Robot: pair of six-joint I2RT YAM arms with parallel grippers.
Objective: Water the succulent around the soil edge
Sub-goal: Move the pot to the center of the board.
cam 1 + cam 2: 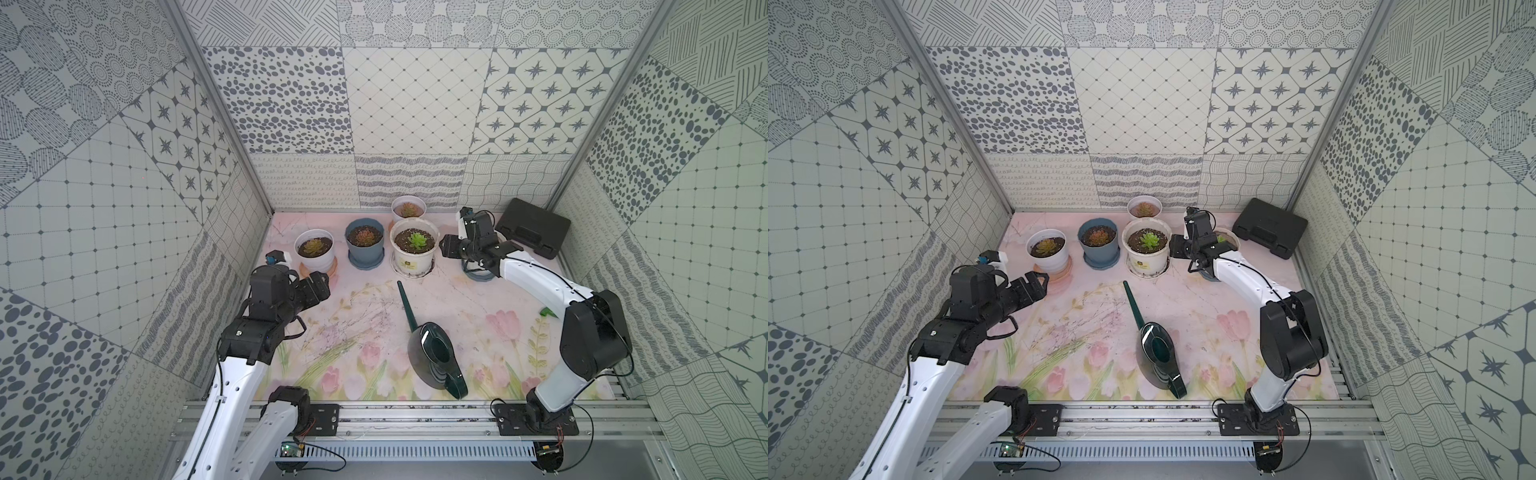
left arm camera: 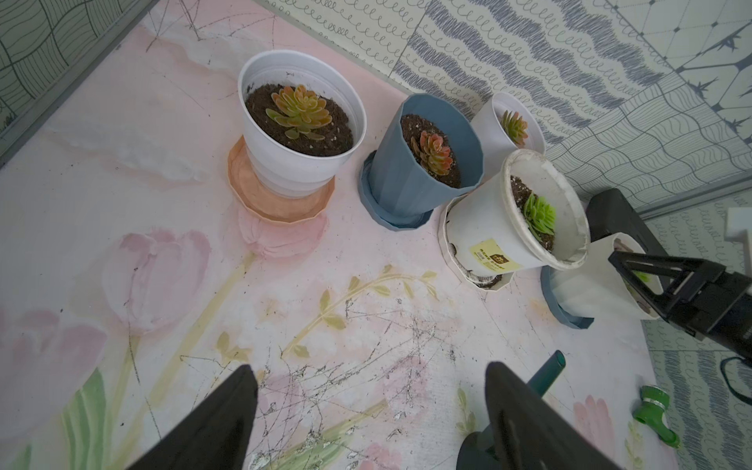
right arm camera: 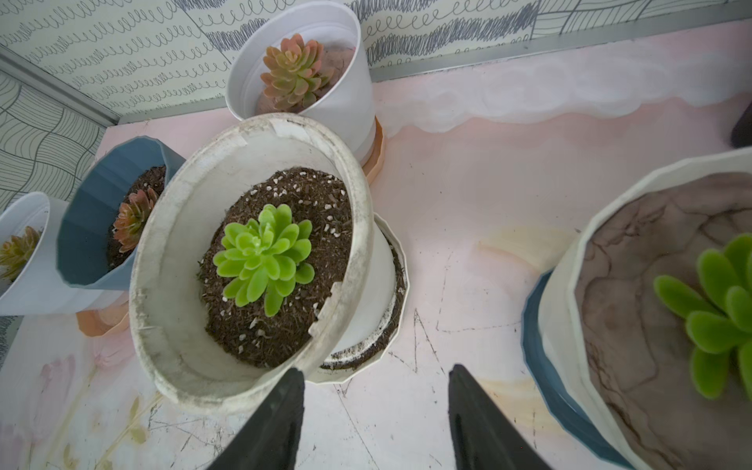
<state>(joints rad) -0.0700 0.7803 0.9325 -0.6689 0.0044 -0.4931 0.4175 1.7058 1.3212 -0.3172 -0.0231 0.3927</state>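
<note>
The left claw (image 2: 370, 366) stands wide open above the floral mat (image 2: 122, 203) and holds nothing; mat and part of the watering can show between its fingers. The right claw (image 3: 375, 370) is partly open, with a clear gap between its fingers and nothing gripped. Directly ahead of the right claw stands the worn white pot (image 3: 171, 325), which carries the green succulent (image 3: 264, 256) in dark soil. One fingertip (image 3: 291, 390) overlaps the pot's rim in the right wrist view; contact cannot be confirmed. The watering can (image 1: 434, 357) rests on the mat well apart from both claws and nearer the robot's base than either. It lies to the right of the left claw and to the left of the right arm. Its spout (image 2: 549, 372) points toward the worn white pot, and the tip shows just past one left-claw finger. Ahead of the left claw stand a white pot on a peach saucer (image 2: 285, 167) and a blue pot (image 2: 407, 179), with a small white pot (image 2: 488, 138) beyond them. A second pot on a blue saucer (image 3: 555, 325) sits just beside the right claw, under its wrist. A black case (image 1: 533, 228) lies behind that wrist, by the back wall.
</note>
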